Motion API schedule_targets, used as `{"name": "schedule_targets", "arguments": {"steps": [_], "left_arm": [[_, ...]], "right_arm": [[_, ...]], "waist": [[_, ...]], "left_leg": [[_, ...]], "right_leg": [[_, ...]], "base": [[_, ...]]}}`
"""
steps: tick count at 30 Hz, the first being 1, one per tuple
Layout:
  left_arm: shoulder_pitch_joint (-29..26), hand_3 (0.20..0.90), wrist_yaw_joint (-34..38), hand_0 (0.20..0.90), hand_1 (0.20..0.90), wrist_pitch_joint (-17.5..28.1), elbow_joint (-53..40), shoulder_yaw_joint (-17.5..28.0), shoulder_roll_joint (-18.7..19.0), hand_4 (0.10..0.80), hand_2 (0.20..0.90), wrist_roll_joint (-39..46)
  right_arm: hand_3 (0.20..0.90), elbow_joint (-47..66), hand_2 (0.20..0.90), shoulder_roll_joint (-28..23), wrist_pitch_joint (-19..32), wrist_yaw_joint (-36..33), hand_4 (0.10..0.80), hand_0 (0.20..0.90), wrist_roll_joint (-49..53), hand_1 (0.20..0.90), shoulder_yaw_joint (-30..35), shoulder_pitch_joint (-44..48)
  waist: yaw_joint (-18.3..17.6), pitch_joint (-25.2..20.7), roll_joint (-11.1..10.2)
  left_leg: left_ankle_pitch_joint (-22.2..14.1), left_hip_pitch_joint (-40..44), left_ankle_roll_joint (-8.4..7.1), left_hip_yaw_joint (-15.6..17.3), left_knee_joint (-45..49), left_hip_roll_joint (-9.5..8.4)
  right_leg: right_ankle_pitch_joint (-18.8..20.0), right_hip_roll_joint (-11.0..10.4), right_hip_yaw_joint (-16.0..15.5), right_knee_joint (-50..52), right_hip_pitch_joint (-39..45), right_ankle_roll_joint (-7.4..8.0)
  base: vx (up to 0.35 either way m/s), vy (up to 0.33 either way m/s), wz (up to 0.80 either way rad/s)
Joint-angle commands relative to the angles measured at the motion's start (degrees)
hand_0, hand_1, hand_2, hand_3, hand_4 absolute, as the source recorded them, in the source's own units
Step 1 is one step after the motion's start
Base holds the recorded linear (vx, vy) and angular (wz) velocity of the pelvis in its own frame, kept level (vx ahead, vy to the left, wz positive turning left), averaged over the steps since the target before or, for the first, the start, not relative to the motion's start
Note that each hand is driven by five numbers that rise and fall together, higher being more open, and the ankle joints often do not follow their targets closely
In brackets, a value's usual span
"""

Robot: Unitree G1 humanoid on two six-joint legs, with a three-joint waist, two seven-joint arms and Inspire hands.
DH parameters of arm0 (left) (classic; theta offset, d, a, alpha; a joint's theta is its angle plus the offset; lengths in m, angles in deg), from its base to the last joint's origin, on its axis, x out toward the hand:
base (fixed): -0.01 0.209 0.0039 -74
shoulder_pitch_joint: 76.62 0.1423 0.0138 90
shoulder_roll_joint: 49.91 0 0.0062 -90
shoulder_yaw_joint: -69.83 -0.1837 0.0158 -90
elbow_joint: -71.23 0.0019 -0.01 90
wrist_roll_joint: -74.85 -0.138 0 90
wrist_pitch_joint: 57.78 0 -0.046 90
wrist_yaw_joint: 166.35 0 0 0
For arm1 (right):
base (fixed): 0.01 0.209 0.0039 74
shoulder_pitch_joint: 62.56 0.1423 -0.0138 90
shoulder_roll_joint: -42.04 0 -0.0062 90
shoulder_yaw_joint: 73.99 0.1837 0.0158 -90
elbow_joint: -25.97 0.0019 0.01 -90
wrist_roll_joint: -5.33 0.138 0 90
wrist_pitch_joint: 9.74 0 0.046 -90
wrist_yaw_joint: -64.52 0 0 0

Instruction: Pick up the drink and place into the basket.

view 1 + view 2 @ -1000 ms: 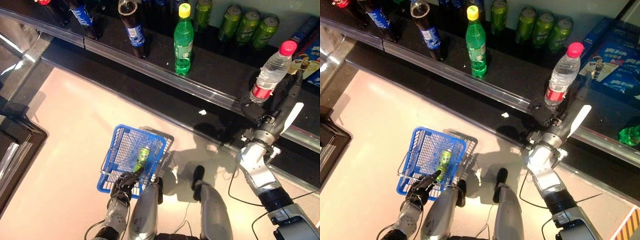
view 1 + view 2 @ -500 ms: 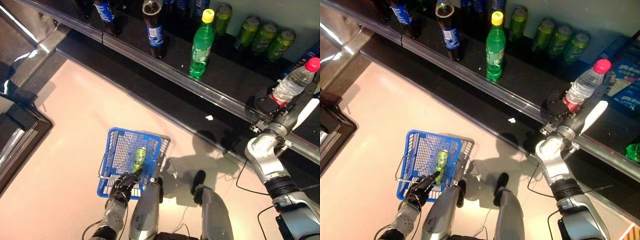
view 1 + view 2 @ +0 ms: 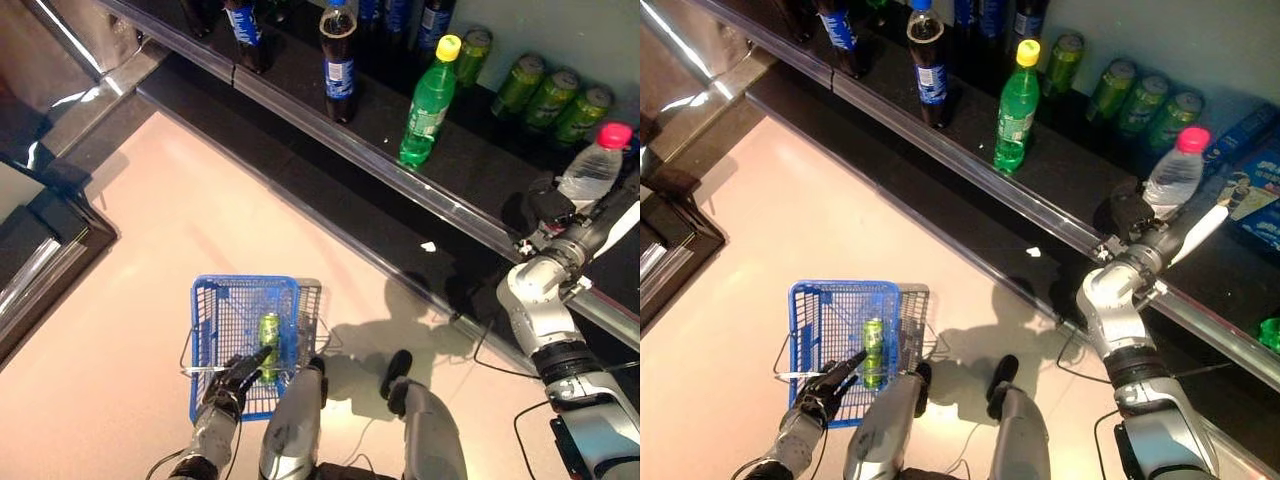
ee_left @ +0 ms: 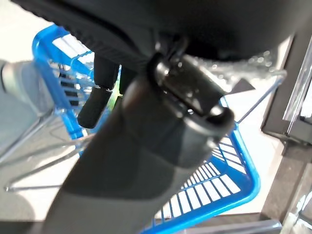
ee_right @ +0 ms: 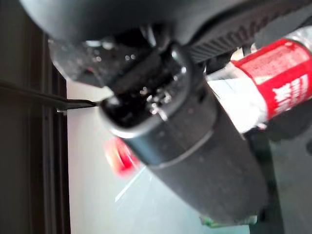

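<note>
A clear water bottle point(image 3: 592, 172) with a pink cap and a red label point(image 5: 280, 78) stands tilted on the dark shelf at the right. My right hand point(image 3: 553, 210) is still open round its lower part, and its thumb point(image 5: 190, 131) shows in front of the label. My left hand point(image 3: 228, 385) is shut on the wire handles of the blue basket point(image 3: 210, 330), which hangs low at the left. A green can point(image 3: 269, 332) lies inside the basket. The basket's rim point(image 4: 239, 190) shows past my left hand point(image 4: 146, 161).
The dark shelf's metal front edge point(image 3: 330, 125) runs across the back. On it stand a green bottle point(image 3: 427, 100), a cola bottle point(image 3: 338, 60) and green cans point(image 3: 550, 95). Blue boxes point(image 3: 1255, 190) lie at the far right. A dark stand point(image 3: 40, 240) is at the left.
The whole picture has shifted, so the camera has moved. My right hand now covers the water bottle's red label. The blue basket has turned slightly on its handles.
</note>
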Motion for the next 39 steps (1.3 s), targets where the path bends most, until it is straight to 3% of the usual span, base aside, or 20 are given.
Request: {"name": "schedule_targets", "arguments": {"steps": [1,13,24,29,33,35,39], "left_arm": [[13.51,0.200,-1.17,0.300,0.300,-0.20,-1.93,-4.73,5.34,0.100,0.300,-5.35],[13.59,0.200,-1.47,0.300,0.300,-0.86,-1.81,-4.13,7.01,0.100,0.300,-4.76],[14.49,0.200,-1.70,0.300,0.300,0.45,-3.24,-3.83,6.68,0.100,0.300,-3.96],[17.07,0.200,-0.57,0.300,0.300,1.40,-8.08,-0.73,5.39,0.100,0.300,-3.86],[17.93,0.200,-1.57,0.300,0.300,2.33,-9.56,0.70,4.89,0.100,0.300,-4.59],[19.42,0.200,-2.71,0.300,0.300,2.96,-12.60,2.11,4.35,0.100,0.300,-4.49],[20.21,0.200,-4.38,0.300,0.300,4.47,-14.73,2.13,3.68,0.100,0.300,-4.02]], "right_arm": [[0.200,1.39,0.300,-5.33,3.31,-0.01,0.100,0.300,0.35,0.300,3.00,4.95],[0.200,-6.71,0.300,-7.01,2.49,1.23,0.100,0.300,2.78,0.300,3.34,2.49],[0.200,-3.78,0.300,-6.86,4.71,3.80,0.100,0.300,3.01,0.300,4.07,0.44],[0.200,12.33,0.300,-3.83,5.23,3.22,0.100,0.300,-2.30,0.300,5.74,-7.36],[0.200,18.51,0.300,-2.42,5.75,4.75,0.100,0.300,-4.09,0.300,6.80,-10.07],[0.200,29.32,0.300,-0.63,4.31,7.12,0.100,0.300,-6.24,0.300,7.36,-14.30],[0.200,37.27,0.300,0.26,4.51,11.01,0.100,0.300,-5.90,0.300,7.10,-17.30]], "waist": [[1.62,-3.44,-1.88],[2.21,-4.20,-2.63],[2.03,-4.67,-2.90],[1.33,-6.69,-3.74],[0.94,-7.75,-4.15],[-0.01,-10.08,-4.57],[-0.80,-12.83,-4.76]], "left_leg": [[11.74,-7.00,-2.05,-3.28,-2.24,-1.52],[10.93,-5.78,-1.81,-3.75,-3.93,-1.61],[11.69,-4.01,-2.26,-3.95,-5.97,-1.47],[12.40,-1.12,-2.64,-3.51,-8.19,-0.70],[12.62,0.52,-2.83,-3.17,-9.19,-0.19],[13.02,3.43,-3.06,-2.23,-11.05,0.51],[13.33,6.75,-3.28,-1.04,-13.27,1.01]], "right_leg": [[-5.11,-1.34,0.99,1.01,8.09,6.04],[-4.23,-0.89,0.66,0.00,8.66,6.87],[-4.09,-0.42,0.74,-1.69,10.22,6.95],[-4.49,-0.18,0.74,-2.92,12.74,7.27],[-4.60,0.00,0.80,-3.84,14.24,7.42],[-4.76,0.47,1.07,-5.11,16.39,7.49],[-4.83,0.98,1.41,-6.42,18.52,7.57]], "base": [[0.041,-0.006,0.02],[0.001,-0.006,0.02],[-0.018,0.001,0.04],[0.019,0.020,-0.01],[0.009,0.010,-0.02],[0.081,0.055,-0.05],[0.061,0.042,-0.08]]}}
